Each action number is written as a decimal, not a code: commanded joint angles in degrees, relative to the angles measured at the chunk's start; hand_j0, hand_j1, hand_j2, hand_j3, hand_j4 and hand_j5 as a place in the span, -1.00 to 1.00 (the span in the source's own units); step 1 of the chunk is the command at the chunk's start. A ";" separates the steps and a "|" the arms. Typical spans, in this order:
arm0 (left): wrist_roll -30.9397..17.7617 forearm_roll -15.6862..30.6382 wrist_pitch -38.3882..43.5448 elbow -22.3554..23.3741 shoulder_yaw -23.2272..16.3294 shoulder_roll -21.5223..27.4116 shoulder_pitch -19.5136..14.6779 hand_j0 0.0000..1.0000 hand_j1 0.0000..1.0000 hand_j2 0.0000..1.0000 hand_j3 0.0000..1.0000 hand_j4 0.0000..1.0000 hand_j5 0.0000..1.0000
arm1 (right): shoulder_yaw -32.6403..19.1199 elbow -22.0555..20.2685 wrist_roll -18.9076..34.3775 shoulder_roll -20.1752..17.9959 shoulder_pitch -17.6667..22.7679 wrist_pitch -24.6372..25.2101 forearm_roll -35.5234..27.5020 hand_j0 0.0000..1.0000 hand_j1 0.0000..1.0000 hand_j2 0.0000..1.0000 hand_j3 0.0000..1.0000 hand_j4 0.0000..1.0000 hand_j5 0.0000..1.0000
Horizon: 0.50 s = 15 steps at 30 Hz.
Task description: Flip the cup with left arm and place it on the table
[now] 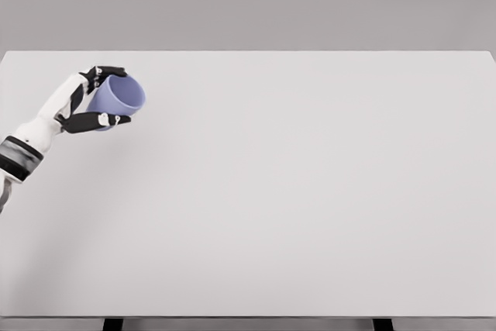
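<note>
1. The table's (294, 207) near edge runs along the bottom of the frame, with two dark stubs (probably legs or supports, too cropped to tell) poking out beneath it. The top is a flat, matte, pale grey slab without visible grain or seams.

2. The left arm enters at the lower left, cut off by the frame edge, so only the wrist end of the forearm shows: smooth white shell with a dark band and a grey ring near the cuff.

3. The left hand (81, 102) sits over the far left part of the table. Its fingers are dark at the joints and tips, and they are curled around the cup (118, 98), one set over its top side and the thumb (105, 121) pressed along its lower side, pinching it between them.

4. The cup is a smooth lilac cylinder, tilted on its side with the open mouth facing right and slightly toward the camera. Its base is hidden behind the palm. Whether it touches the table is hard to judge; a faint soft shadow lies beneath.

5. Beyond the table's far edge is a plain grey wall.
</note>
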 commanded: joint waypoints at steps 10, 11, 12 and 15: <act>-0.03 3.23 -10.75 1.04 1.51 -0.38 3.96 0.30 0.30 0.30 0.30 0.30 0.30 | -0.01 0.00 0.05 0.00 0.00 0.00 -0.03 1.00 1.00 1.00 1.00 1.00 1.00; -0.03 3.32 -10.75 0.95 1.51 -0.47 3.96 0.29 0.29 0.29 0.29 0.29 0.29 | -0.01 0.00 0.05 0.00 0.00 0.00 -0.03 1.00 1.00 1.00 1.00 1.00 1.00; -0.03 3.49 -10.75 0.95 1.51 -0.65 3.96 0.28 0.28 0.28 0.28 0.28 0.28 | -0.01 0.00 -0.03 0.00 0.00 0.00 -0.03 1.00 1.00 1.00 1.00 1.00 1.00; -0.03 4.11 -13.85 1.92 1.60 -0.73 5.71 0.30 0.30 0.30 0.30 0.30 0.30 | -0.01 0.00 -0.03 0.00 0.00 0.00 -0.03 1.00 1.00 1.00 1.00 1.00 1.00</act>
